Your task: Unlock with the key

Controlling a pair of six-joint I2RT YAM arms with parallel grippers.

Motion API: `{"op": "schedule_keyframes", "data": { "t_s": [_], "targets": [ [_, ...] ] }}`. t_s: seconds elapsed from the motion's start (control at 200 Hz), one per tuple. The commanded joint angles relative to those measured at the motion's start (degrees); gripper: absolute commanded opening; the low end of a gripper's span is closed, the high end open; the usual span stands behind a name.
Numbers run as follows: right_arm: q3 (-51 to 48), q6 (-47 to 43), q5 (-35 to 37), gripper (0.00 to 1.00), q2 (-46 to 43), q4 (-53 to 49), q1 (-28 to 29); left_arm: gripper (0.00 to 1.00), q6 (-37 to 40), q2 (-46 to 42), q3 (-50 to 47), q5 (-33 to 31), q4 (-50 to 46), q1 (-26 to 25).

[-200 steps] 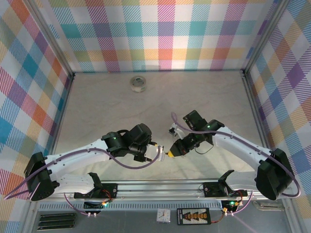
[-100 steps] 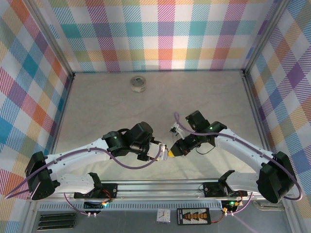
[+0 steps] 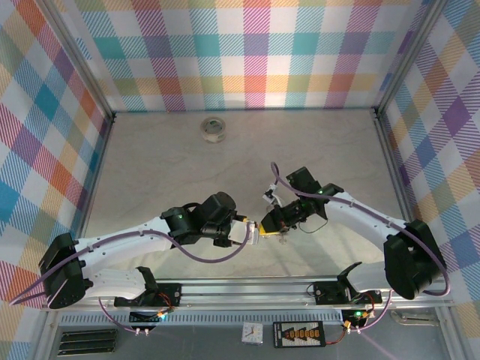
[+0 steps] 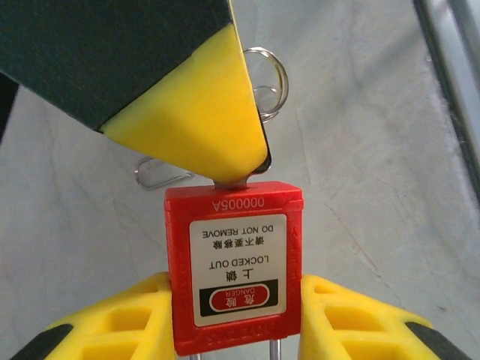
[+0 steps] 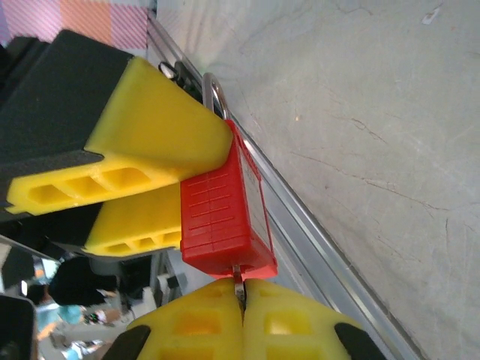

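Note:
A red padlock [image 4: 236, 262] with a white "LOCKED OUT" label is clamped by its body between the yellow fingers [image 4: 112, 322] of my left gripper [image 4: 236, 300]. My right gripper [image 5: 241, 300] is shut on the metal key [image 5: 238, 279], whose blade sits in the padlock's [image 5: 225, 217] keyway end. The key's rings [image 4: 270, 75] hang behind the right gripper's yellow finger [image 4: 195, 127]. The steel shackle [image 5: 214, 94] points back between the left fingers. From above, the left gripper [image 3: 250, 232] and right gripper [image 3: 271, 225] meet tip to tip near the table's front edge.
A roll of clear tape [image 3: 214, 129] lies at the back of the grey table [image 3: 165, 165]. The metal front rail [image 3: 247, 285] runs just below the grippers. Checked walls close in the left, right and back sides.
The left gripper drifted slightly right with the padlock and the right gripper stayed nearly in place. The gap between them has closed, with the key now at the keyway.

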Motion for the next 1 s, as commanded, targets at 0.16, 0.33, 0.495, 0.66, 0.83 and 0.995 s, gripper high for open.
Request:
{"op": "schedule_keyframes", "data": {
  "t_s": [0.16,0.33,0.495,0.66,0.83,0.995],
  "targets": [
    [-0.6,24.56,0.03,0.0,0.0,21.86,-1.78,0.0,0.3,0.05,-2.11,3.57,22.2,-3.47],
    [-0.16,31.24,0.98,0.0,1.64,19.54,-2.12,0.0,0.35,2.41,-1.28,2.53,21.74,-3.47],
    [-1.55,33.81,1.87,0.0,1.89,18.93,-3.06,0.0,-1.34,3.56,-1.41,2.19,21.46,-3.47],
    [-3.34,34.56,2.99,0.0,2.23,19.82,-3.91,0.0,-2.68,3.87,-1.76,1.96,21.36,-3.47],
    [-5.03,35.28,3.26,0.0,4.07,21.95,-4.07,0.0,-4.06,5.29,-1.6,3.23,21.29,-3.47],
    [-5.84,33.57,3.73,0.0,6.26,22.25,-4.97,0.0,-5.55,6.3,-0.97,2.81,20.15,-3.38]
  ]
}}
